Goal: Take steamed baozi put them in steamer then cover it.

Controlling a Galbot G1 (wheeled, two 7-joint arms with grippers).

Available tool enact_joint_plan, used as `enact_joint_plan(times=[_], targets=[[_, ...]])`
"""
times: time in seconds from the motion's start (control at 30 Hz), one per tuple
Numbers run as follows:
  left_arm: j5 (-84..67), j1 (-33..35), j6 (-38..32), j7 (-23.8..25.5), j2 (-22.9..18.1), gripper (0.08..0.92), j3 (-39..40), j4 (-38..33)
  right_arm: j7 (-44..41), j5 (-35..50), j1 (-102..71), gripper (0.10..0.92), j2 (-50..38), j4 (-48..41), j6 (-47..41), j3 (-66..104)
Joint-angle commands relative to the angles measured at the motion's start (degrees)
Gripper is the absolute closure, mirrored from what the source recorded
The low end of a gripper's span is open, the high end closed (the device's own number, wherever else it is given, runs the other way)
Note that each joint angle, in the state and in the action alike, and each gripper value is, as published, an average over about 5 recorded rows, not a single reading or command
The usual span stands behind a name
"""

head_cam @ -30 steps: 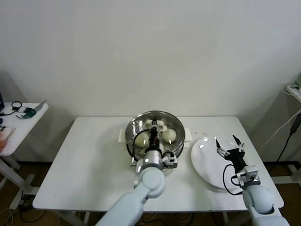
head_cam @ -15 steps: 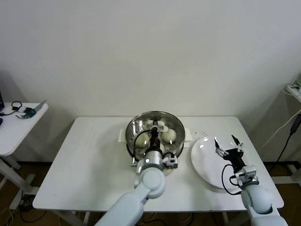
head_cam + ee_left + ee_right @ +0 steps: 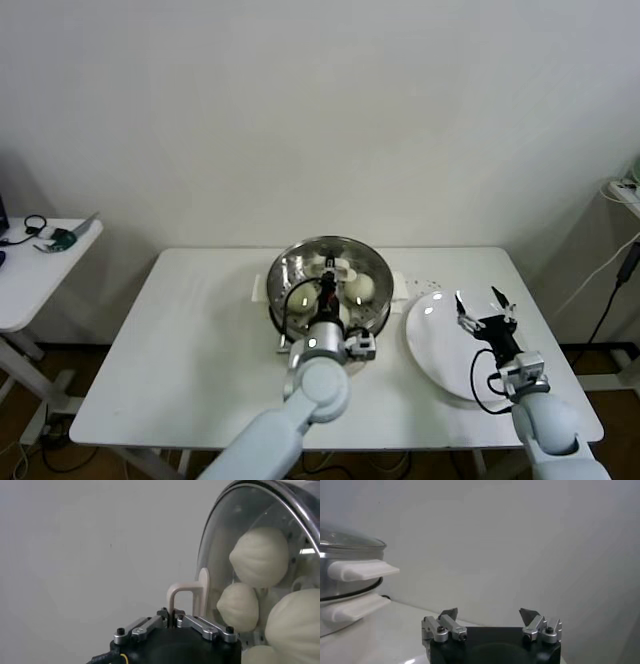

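Lid [image 3: 250,555] handle [image 3: 192,592] in left fingers [image 3: 172,622]

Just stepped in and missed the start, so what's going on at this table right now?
The left gripper is shut on the beige lid handle of the glass lid, which sits on the steamer. Through the glass, the steamed baozi are inside. The right gripper hangs open over the white plate, holding nothing.
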Motion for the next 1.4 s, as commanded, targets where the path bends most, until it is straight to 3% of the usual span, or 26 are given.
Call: enact_joint_plan(times=[0.03,0.4,0.8,1.13,1.27,1.4], targets=[[0.0,-0.08,2.83,-0.25,0.23,0.858,0.15,0.36,-1.32,-0.06,-0.25,0.203,0.05,0.36,-0.27,0.36],[-1.3,-0.12,2.83,0.14,1.71,0.841,0.15,-2.15,-1.72,1.77,-0.6,0.203,-0.07,1.2,-1.46,0.78],[-5.91,2.42,2.83,-0.59,8.5,0.516,0.55,-12.93,-2.07,2.01,-0.55,0.203,-0.56,0.9,-1.81,1.0],[-15.52,9.75,2.83,-3.28,14.86,0.229,-1.15,-24.44,-2.21,1.87,-0.14,0.203,-1.1,0.1,-2.06,1.4],[-25.57,12.5,2.75,-7.6,18.19,0.182,-6.34,-28.88,-2.33,2.09,-0.32,0.203,-1.36,0.3,-1.97,1.7],[-39.87,16.33,-0.77,-12.91,22.05,0.178,-17.93,-33.09,-2.7,2.69,-1.18,0.203,-1.58,1.04,-1.82,2.21]])
